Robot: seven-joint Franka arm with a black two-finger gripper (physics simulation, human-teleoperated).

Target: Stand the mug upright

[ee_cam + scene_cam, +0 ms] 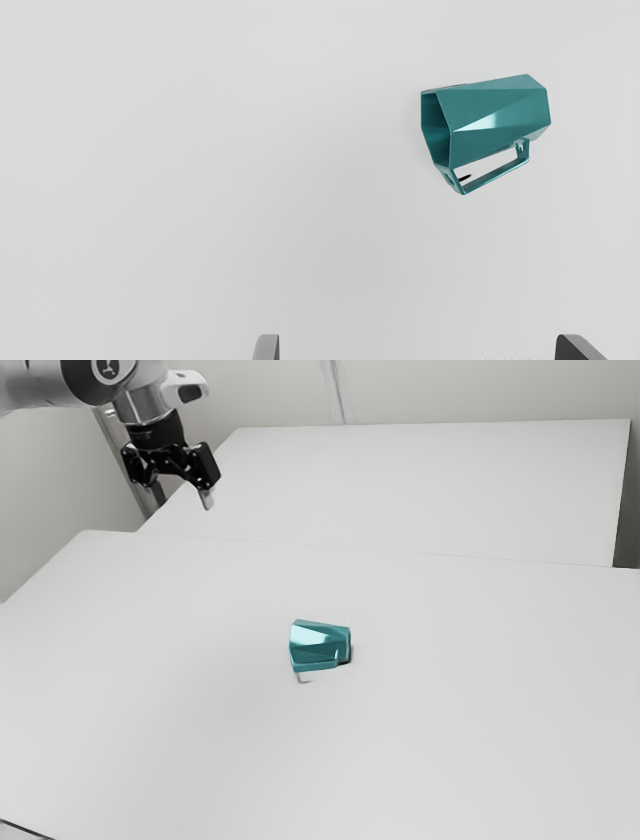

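In the exterior view my gripper (206, 498) hangs at the upper left, raised above the table and well apart from the mug. A teal faceted mug (320, 646) lies on its side near the middle of the white table. The wrist view has the mug (495, 120) tipped over, its dark opening facing sideways and its angular handle along one side. My gripper (417, 345) is open there, its two fingertips wide apart with bare table between them.
The white table (200, 760) extends around the mug. Behind it stands another white surface (420, 490), with a pale wall and a vertical post beyond.
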